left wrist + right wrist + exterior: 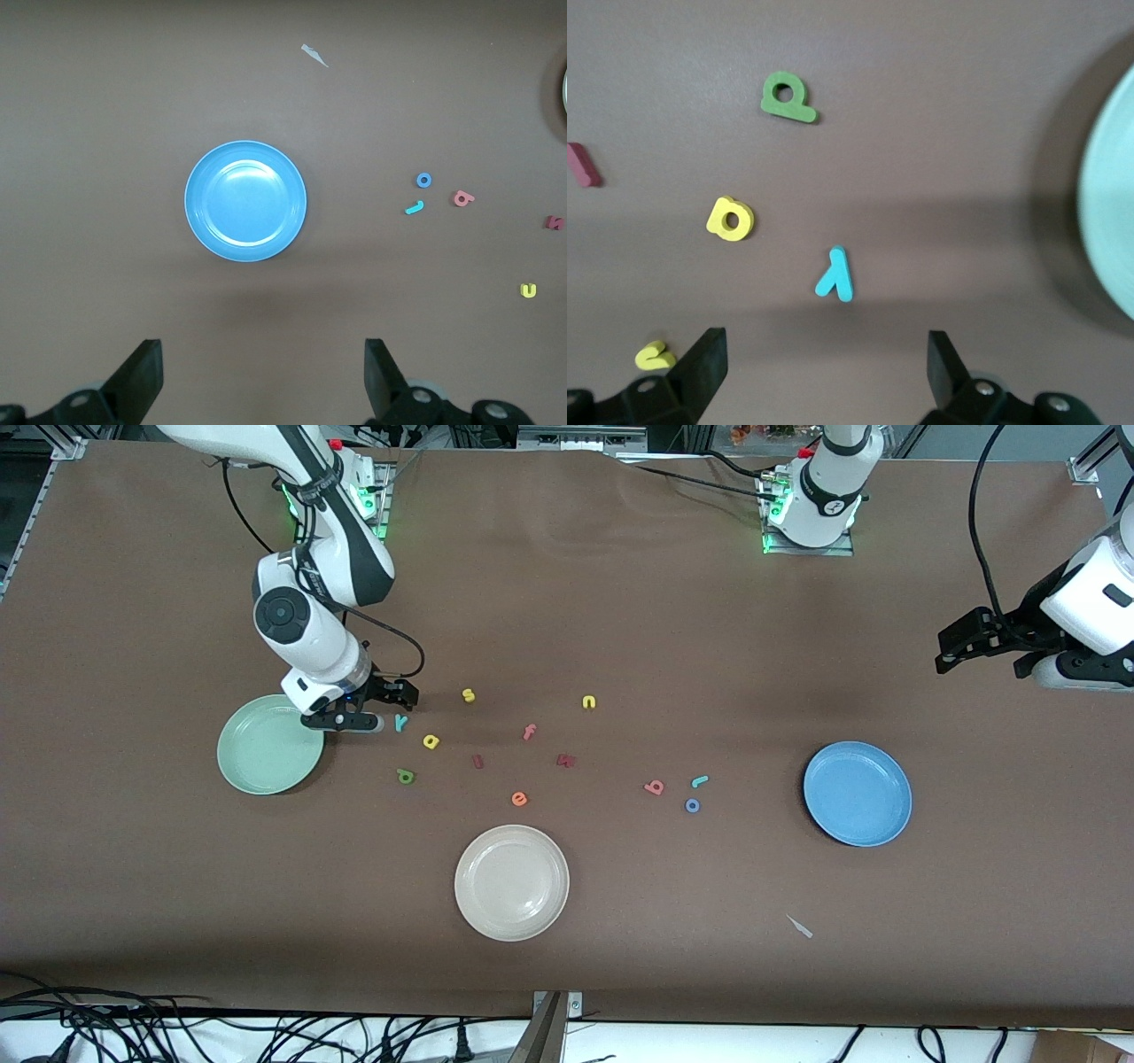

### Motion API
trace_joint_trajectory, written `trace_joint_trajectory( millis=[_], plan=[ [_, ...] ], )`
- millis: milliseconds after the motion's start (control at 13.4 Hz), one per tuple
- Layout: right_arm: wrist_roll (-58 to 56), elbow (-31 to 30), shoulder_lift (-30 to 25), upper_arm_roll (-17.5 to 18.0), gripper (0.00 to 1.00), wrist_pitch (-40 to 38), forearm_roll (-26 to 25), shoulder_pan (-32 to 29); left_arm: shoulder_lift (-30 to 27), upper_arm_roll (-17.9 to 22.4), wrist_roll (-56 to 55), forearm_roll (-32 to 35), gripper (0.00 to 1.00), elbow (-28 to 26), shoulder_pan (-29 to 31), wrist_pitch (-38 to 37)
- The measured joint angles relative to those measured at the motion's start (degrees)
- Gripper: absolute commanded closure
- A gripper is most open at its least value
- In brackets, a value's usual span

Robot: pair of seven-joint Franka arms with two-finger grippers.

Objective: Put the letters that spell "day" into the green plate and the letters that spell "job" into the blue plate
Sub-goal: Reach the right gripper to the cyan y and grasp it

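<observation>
Right gripper (354,720): hanging low over the table between the round pale mint-green plate (266,748) and the teal "y" (400,723), fingers spread wide and gripping nothing.
Left gripper (983,657): waiting up in the air at the left arm's end of the table, fingers (142,376) parted and holding nothing.
"day" letters: the teal "y", the chunky yellow "a" (431,741) and the dark green "d" (406,777) are lying on the brown table near the mint-green plate, none of them in it; the "d" is sitting nearest the front camera.
"job" letters: the pink "b" (655,786), the teal hook-shaped "j" (700,781) and the blue ring "o" (693,805) are lying close together on the table, toward the round sky-blue plate (858,793) but apart from it.
Both plates: sitting with nothing in them.
Other things: a round cream-white plate (512,882) is sitting nearest the front camera.
</observation>
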Motion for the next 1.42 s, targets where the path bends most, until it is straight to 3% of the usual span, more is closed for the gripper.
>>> trace_joint_trajectory(
  millis=[671, 1417],
  plan=[
    [-0.1, 2.2, 6.6, 0.0, 0.03, 5.4, -1.4, 0.0, 0.0, -0.1, 0.0, 0.0, 0.0, 0.0, 0.0, 0.0],
    [-0.2, 2.6, 8.5, 0.0, 0.39, 5.3, -1.6, 0.1, 0.0, -0.1, 0.0, 0.0, 0.0, 0.0, -0.1, 0.0]
  ],
)
